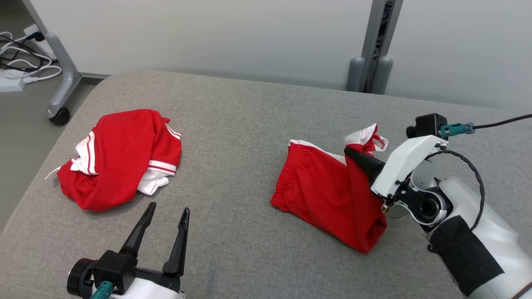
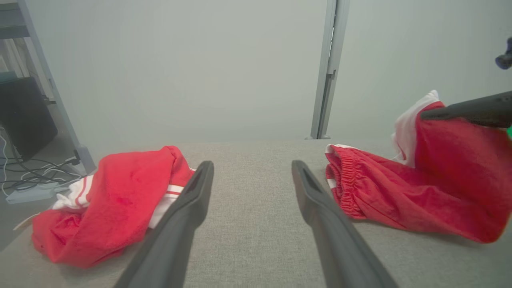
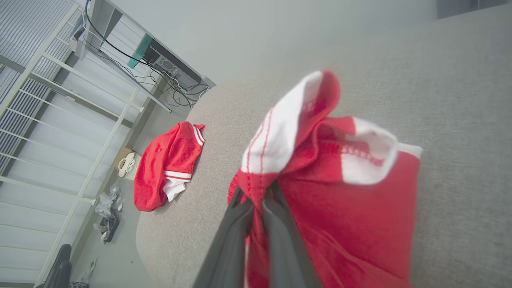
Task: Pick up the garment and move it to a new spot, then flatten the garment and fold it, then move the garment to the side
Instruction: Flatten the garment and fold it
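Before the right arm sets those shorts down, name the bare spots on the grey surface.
Widest bare patch: the middle of the grey surface, between the crumpled red garment at left and the held red shorts at right. The far strip behind both is bare. Crowded: near left, by the open left jaws.

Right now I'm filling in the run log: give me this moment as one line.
right gripper: shut on red shorts, leg hem raised | left gripper: open, empty | other red garment: crumpled on grey surface

Tangled cables beside a castored frame leg.
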### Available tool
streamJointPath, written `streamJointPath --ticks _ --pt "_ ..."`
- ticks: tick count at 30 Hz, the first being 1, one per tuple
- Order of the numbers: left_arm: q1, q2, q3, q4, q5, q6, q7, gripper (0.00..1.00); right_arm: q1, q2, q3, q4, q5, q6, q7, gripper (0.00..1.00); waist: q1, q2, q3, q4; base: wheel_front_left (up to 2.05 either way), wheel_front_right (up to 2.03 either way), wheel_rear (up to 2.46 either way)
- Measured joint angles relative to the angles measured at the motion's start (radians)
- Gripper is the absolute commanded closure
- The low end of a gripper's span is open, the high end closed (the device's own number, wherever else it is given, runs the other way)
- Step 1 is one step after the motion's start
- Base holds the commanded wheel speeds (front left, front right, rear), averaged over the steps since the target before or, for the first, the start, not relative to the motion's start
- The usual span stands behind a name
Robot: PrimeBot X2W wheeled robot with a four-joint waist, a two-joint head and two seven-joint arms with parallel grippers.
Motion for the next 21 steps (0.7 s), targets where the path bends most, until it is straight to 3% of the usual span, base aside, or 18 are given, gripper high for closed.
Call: streamJointPath --ticks 12,21 --pt "-0.024 -0.011 -0.040 0.004 -0.003 0.000 0.000 0.00 -0.103 0.105 0.031 0.226 0.012 0.000 -0.089 1.00 0.0000 0.0000 0.019 0.062 0.00 0.00 0.00" --pt "-0.056 -0.015 -0.075 0.019 -0.015 0.000 0.000 0.00 -0.149 0.142 0.054 0.358 0.033 0.000 -0.150 1.00 0.0000 0.0000 0.044 0.122 0.00 0.00 0.00"
